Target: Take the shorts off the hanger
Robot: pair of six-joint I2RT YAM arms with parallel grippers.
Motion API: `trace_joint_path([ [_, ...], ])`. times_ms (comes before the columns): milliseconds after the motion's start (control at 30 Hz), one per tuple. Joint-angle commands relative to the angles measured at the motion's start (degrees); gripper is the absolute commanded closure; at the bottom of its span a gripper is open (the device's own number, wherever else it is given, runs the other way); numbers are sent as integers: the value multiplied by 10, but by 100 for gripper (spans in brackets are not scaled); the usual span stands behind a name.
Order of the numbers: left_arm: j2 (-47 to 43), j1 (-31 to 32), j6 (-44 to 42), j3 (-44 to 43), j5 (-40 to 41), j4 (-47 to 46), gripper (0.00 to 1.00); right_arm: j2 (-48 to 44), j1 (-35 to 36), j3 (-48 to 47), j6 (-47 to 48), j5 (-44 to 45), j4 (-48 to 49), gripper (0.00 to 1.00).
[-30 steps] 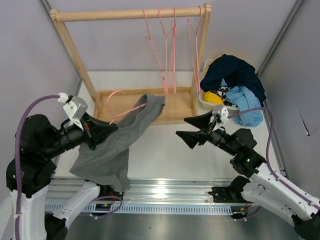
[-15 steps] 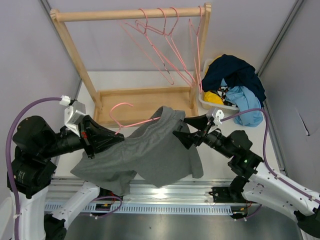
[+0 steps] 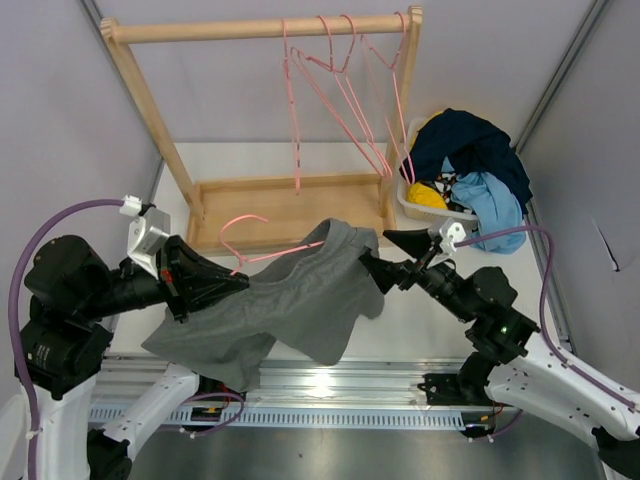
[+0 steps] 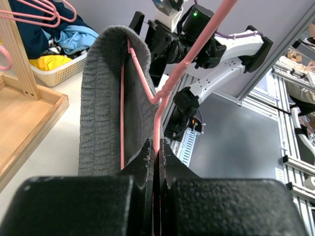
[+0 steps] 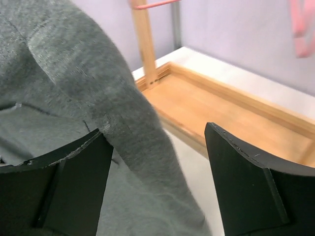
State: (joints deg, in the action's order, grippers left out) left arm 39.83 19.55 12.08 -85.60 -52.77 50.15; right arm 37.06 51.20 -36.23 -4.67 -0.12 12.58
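shorts [image 3: 300, 300] on hanger [image 4: 197, 45], rack [image 3: 260, 29] behind, basket [image 3: 413, 204] right

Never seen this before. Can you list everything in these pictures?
Wooden clothes rack: one, pale wood, back of table.
Pink wire hangers: several, pink, on the rack's rail.
Pink wire hanger with shorts: one, pink, held above the table.
Grey fabric shorts: one, grey, hanging on that hanger.
White plastic basket: one, white, right of rack, holding navy, blue and yellow clothes.
White table: one, white, under everything.
Left pincer: one, black, shut on the held hanger.
Right pincer: one, black, open at the shorts' edge.
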Motion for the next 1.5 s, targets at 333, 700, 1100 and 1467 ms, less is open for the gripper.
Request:
trace_joint_path([
  [333,-5,5,34,10,-44,-78,100,118,2,-3,-24,-3,162,33],
  [700,-10,9,-8,21,16,-25,100,74,-24,4,-21,88,127,100],
  [1100,7,11,-28,-5,107,12,100,-102,-268,56,-98,60,-15,100],
  [1467,-5,11,34,23,199,-122,100,-18,-125,93,-144,-75,92,100],
])
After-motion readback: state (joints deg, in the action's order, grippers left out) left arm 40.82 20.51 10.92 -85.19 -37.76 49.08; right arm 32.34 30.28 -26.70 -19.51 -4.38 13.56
